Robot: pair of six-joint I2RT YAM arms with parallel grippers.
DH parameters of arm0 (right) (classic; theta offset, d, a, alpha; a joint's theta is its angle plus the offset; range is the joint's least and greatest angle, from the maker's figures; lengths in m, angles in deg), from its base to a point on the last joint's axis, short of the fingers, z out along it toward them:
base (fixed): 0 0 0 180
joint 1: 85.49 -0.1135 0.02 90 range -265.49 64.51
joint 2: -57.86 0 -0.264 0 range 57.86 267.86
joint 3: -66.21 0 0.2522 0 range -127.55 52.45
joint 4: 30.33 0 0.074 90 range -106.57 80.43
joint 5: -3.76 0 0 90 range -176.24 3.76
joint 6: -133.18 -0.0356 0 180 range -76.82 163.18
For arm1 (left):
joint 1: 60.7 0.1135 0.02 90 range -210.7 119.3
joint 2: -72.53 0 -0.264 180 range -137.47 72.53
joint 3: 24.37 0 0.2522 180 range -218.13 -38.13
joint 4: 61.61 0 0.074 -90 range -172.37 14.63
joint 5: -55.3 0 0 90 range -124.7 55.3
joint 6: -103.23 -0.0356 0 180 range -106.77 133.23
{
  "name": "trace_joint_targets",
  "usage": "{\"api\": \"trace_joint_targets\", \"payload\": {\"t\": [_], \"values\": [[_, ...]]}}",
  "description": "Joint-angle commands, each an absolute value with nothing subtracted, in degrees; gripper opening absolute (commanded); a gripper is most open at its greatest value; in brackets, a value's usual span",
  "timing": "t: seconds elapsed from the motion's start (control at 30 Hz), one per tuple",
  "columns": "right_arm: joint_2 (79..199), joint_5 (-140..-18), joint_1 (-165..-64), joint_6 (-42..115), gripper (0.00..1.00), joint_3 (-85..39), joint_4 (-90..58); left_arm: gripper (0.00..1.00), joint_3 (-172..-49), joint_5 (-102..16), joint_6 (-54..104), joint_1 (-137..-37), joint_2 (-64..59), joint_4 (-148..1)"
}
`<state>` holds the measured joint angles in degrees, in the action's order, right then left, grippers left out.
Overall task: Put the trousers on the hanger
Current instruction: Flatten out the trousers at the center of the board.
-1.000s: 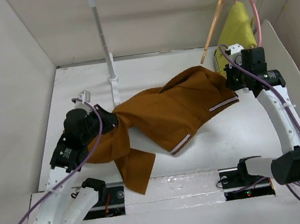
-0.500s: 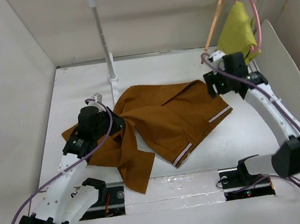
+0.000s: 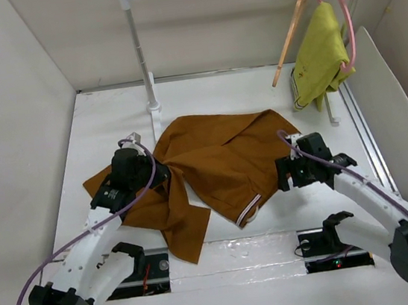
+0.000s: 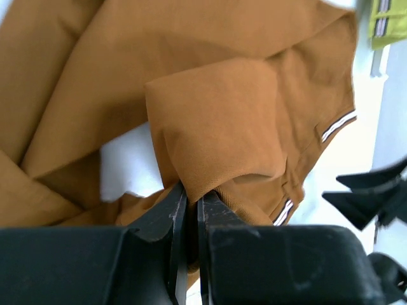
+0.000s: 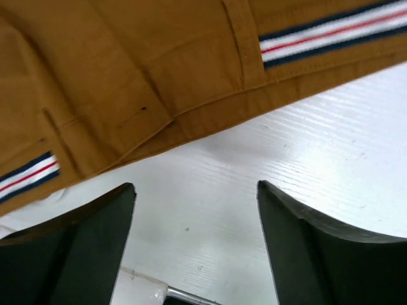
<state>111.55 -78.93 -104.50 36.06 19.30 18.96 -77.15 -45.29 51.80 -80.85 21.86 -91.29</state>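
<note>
My left jaws, arm stretched low, clamp a fold of trousers (image 4: 216, 127). My right jaws point down, apart, above the counter (image 5: 254, 190), waistband (image 5: 331, 35) just beyond them.

The trousers (image 4: 216, 114) swallow the tips of the left fingers (image 4: 170, 219) (the wrist view's edges crop both).

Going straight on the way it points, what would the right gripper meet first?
Probably the striped waistband edge of the rust-brown cloth trousers. The open right gripper is angled down, so the white table may come first.
</note>
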Motion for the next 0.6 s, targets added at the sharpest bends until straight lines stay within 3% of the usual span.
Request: {"api": "trace_joint_targets", "payload": {"t": [0.0, 0.07, 0.13, 0.27, 0.3, 0.33, 0.4, 0.57], "values": [[117.7, -74.5, -102.2, 34.1, 0.86, 19.8, 8.8, 0.00, -72.3, -48.2, 51.1, -80.8, 23.3, -92.7], [119.6, -74.1, -100.9, 34.0, 0.89, 20.2, 5.7, 0.05, -72.2, -49.1, 49.7, -82.3, 21.0, -92.0], [121.7, -69.7, -99.6, 34.0, 0.90, 21.1, -0.6, 0.25, -74.4, -48.1, 48.5, -86.4, 15.4, -93.5], [122.5, -67.1, -101.9, 31.3, 0.89, 19.7, -1.7, 0.28, -81.5, -42.2, 47.7, -100.4, 6.6, -95.4], [121.4, -68.7, -103.0, 30.8, 0.89, 18.8, 0.3, 0.33, -83.0, -38.9, 48.6, -103.9, 4.9, -95.3], [119.8, -70.7, -104.3, 30.8, 0.89, 17.9, 5.1, 0.48, -84.8, -37.8, 48.6, -109.4, 1.5, -95.9], [114.6, -76.5, -107.3, 30.0, 0.90, 15.8, 10.6, 0.58, -89.5, -39.3, 47.9, -112.1, -1.4, -97.9], [109.5, -72.2, -110.6, 27.5, 0.92, 19.9, 15.2, 0.65, -95.3, -35.5, 48.1, -110.6, 3.7, -100.1]]}}
